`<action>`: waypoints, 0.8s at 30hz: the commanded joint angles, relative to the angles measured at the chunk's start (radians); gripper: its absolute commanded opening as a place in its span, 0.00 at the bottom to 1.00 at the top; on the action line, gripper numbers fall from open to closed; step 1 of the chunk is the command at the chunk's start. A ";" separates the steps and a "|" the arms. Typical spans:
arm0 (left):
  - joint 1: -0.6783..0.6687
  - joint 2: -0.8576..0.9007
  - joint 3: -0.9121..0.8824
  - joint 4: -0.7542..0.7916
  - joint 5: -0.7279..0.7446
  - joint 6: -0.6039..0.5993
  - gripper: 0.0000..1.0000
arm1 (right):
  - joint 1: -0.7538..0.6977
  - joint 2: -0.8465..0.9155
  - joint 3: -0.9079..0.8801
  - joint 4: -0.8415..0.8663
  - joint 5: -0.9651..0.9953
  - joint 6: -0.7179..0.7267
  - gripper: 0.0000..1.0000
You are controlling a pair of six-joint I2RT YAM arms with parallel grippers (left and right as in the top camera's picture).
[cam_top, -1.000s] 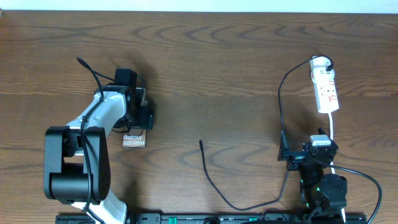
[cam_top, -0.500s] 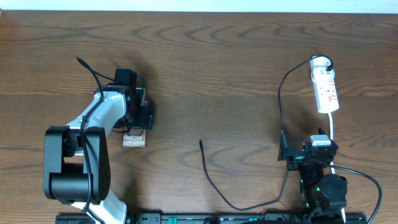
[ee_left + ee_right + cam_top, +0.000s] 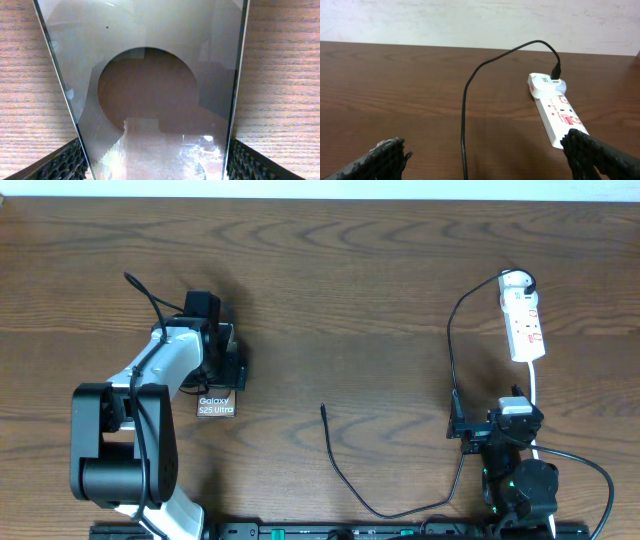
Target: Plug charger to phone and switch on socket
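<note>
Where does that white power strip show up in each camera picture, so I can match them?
Overhead: the power strip lies at the upper right.
Left wrist: not in it; the phone fills that picture.
Right wrist: the power strip sits right of middle, running toward the lower right corner.
Shared landmark: the black charger cable plugged in at its far end, seen overhead and from the right wrist.

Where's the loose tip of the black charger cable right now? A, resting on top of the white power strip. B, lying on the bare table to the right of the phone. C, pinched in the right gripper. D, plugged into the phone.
B: the overhead view shows the charger's plug tip lying on the table, well apart from the phone, with nothing gripping it.
</note>
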 commanded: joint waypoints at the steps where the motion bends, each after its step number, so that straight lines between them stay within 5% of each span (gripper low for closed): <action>1: 0.000 0.016 -0.032 -0.016 -0.001 0.010 0.84 | -0.003 -0.002 -0.002 -0.002 -0.002 -0.012 0.99; 24: 0.000 0.016 -0.032 -0.016 -0.001 0.010 0.80 | -0.003 -0.002 -0.003 -0.002 -0.002 -0.012 0.99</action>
